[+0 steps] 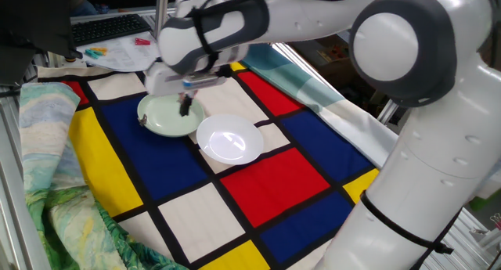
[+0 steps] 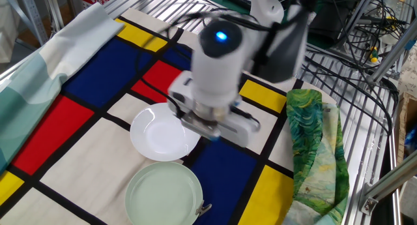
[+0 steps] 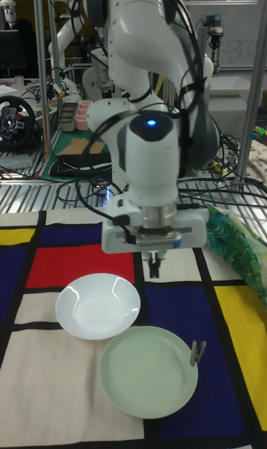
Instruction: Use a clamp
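Observation:
The clamp (image 3: 196, 352) is a small dark clip with thin metal arms, clipped on the rim of the pale green plate (image 3: 148, 371). It also shows on that rim in both fixed views as the clamp (image 2: 203, 209) and the clamp (image 1: 142, 120). My gripper (image 3: 154, 265) hangs above the cloth behind the green plate, apart from the clamp, its black fingers together with nothing between them. In one fixed view the gripper (image 1: 185, 106) is over the far edge of the green plate (image 1: 168, 116). In the other fixed view the arm hides the fingers.
A white plate (image 3: 98, 305) lies beside the green plate on the coloured checked cloth (image 1: 266, 176). A green patterned cloth (image 2: 316, 147) lies bunched at the table's side. Metal racks and cables (image 2: 365, 49) surround the table.

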{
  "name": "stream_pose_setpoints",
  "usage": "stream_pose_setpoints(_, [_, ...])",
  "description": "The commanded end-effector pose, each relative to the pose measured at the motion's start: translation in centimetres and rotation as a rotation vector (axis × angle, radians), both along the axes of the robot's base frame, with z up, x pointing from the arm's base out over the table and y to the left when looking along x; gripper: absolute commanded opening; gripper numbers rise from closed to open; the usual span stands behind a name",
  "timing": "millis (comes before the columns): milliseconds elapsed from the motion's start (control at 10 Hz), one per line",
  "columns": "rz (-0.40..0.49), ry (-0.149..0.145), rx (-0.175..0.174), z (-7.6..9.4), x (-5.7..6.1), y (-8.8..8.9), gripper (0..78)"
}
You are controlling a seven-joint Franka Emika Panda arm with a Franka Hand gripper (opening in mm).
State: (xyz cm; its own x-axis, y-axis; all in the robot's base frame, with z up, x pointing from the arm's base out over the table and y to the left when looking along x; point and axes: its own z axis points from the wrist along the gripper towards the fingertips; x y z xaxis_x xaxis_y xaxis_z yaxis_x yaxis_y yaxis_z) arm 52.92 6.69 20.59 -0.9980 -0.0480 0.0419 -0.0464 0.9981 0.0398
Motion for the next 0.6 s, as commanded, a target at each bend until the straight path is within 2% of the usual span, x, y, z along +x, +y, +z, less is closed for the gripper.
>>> stream_pose_setpoints(100, [0.095,-0.007,0.055,0.94,-1.12,-7.85,1.1])
stream_pose_setpoints(600, [0.106,-0.003,0.051,0.94,-1.11,-7.84,1.1])
